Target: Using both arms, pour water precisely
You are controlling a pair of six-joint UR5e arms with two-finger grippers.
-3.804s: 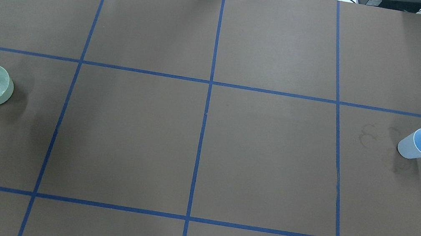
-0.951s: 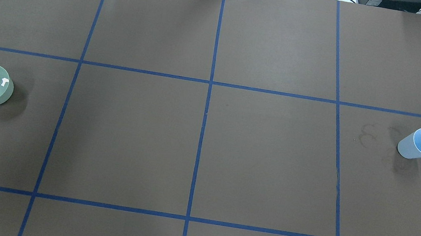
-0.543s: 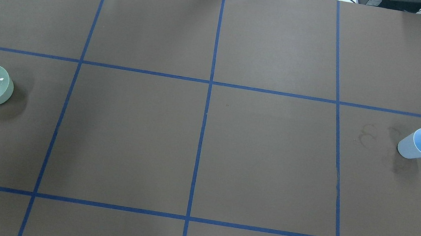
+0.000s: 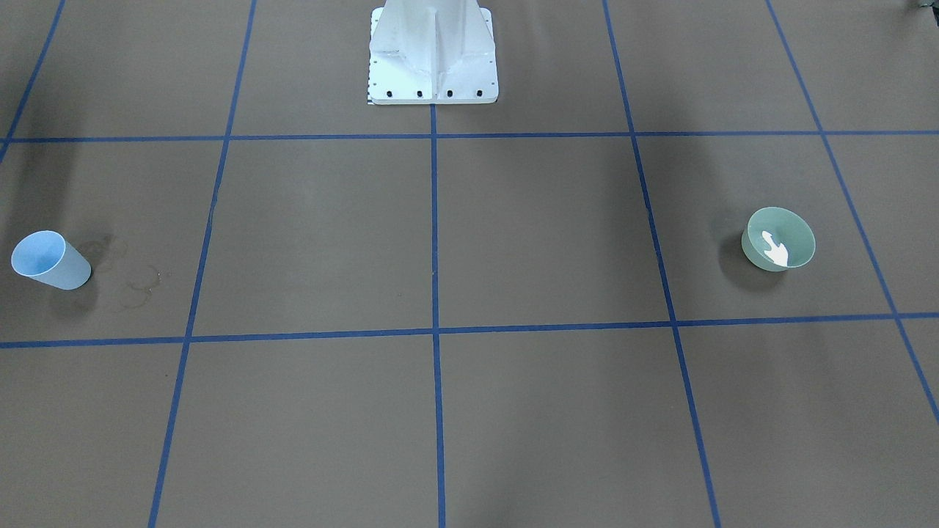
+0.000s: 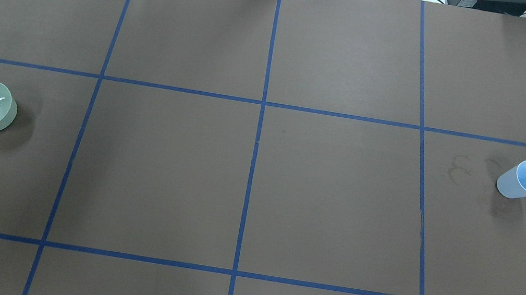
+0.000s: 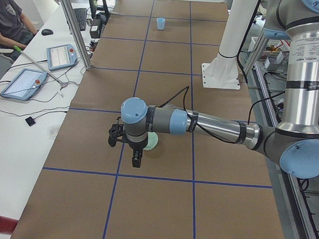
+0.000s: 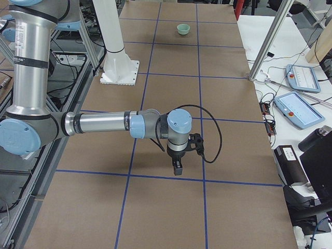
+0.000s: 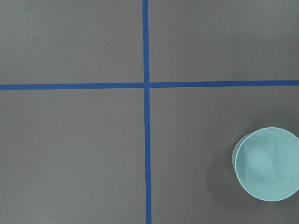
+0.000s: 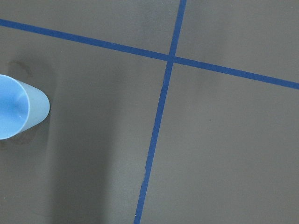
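- Water [image 4: 775, 249] glints inside the green bowl [image 4: 798, 233].
- Left tool [image 6: 137, 161] hangs just beside that bowl, right tool [image 7: 177, 168] well apart; I cannot tell either's opening.

The water [image 4: 775, 249] is lying in the green bowl [image 4: 798, 229], showing as a white glint. The left arm [image 6: 217, 127] is reaching out level, its wrist hanging just beside the bowl. The right arm [image 7: 104, 123] is reaching out level too, well apart from the bowl.
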